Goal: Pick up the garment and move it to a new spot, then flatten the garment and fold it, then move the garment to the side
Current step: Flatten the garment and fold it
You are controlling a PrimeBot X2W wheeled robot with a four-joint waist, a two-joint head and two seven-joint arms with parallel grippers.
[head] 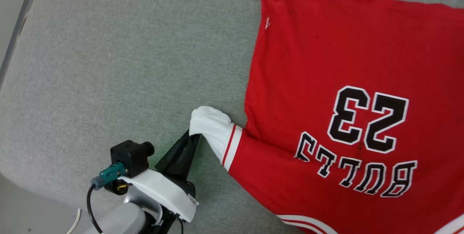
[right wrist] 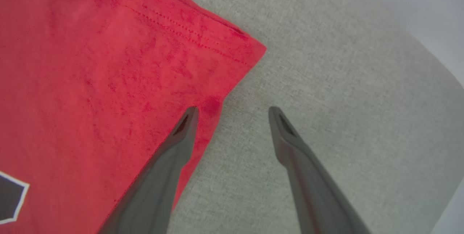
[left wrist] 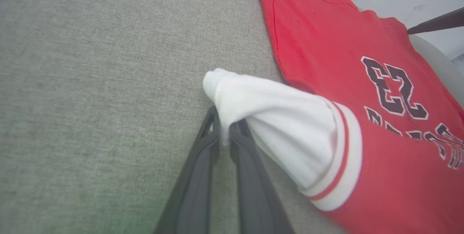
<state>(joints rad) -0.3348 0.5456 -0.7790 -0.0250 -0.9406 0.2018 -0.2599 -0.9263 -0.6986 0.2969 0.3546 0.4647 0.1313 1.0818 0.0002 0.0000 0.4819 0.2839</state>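
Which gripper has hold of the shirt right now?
The left gripper, shut on the shirt's white sleeve. The right gripper is open by a hem corner.

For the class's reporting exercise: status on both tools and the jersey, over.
Left tool shut on white sleeve of jersey. Right tool open, astride jersey edge near a hem corner. Jersey spread lettering-up on grey fabric surface.
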